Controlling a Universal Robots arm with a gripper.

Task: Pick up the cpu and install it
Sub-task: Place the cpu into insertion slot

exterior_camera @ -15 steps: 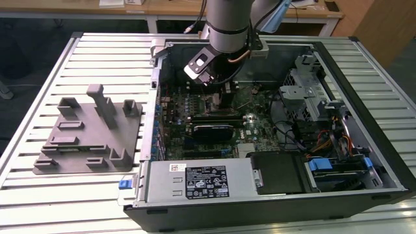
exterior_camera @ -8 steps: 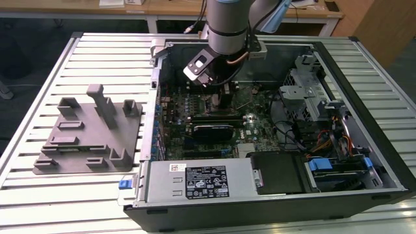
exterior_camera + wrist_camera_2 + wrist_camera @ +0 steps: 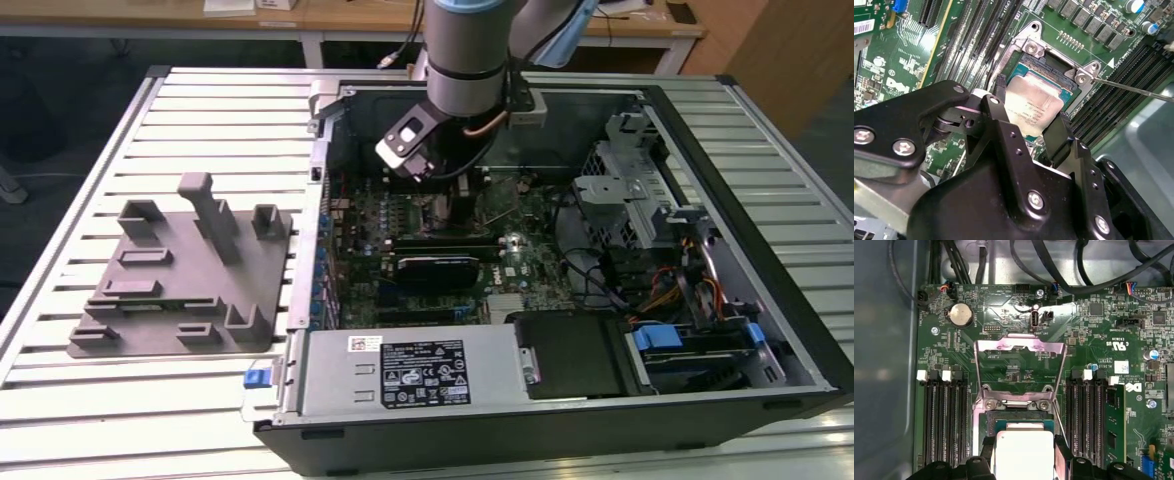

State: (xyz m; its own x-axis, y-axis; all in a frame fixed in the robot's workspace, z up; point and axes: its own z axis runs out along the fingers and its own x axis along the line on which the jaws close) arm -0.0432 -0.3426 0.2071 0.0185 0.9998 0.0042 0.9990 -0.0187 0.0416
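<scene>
While the arm reaches down into the open black computer case (image 3: 534, 440) on the slatted metal worktop (image 3: 134, 420), I have the black two-fingered tool (image 3: 1029, 114) clenched on the flat square cpu (image 3: 1033, 106) with the silvery metal top, one finger pressed against each of two opposite edges. In both wrist views the chip hangs right over the square processor socket (image 3: 1054, 65) on the green motherboard (image 3: 1094, 340), close to it and roughly lined up. I cannot tell whether its underside touches the contacts. The socket's hinged metal load plate (image 3: 1019, 346) stands swung up and clear, and its thin wire lever (image 3: 1134, 90) is out to the side. The grey plastic holder tray (image 3: 174, 280) with upright posts sits well apart from the case. I judge the pickup done and the seating in hand. Any further descent calls for the chip staying level and square to the frame, with no sideways push.
</scene>
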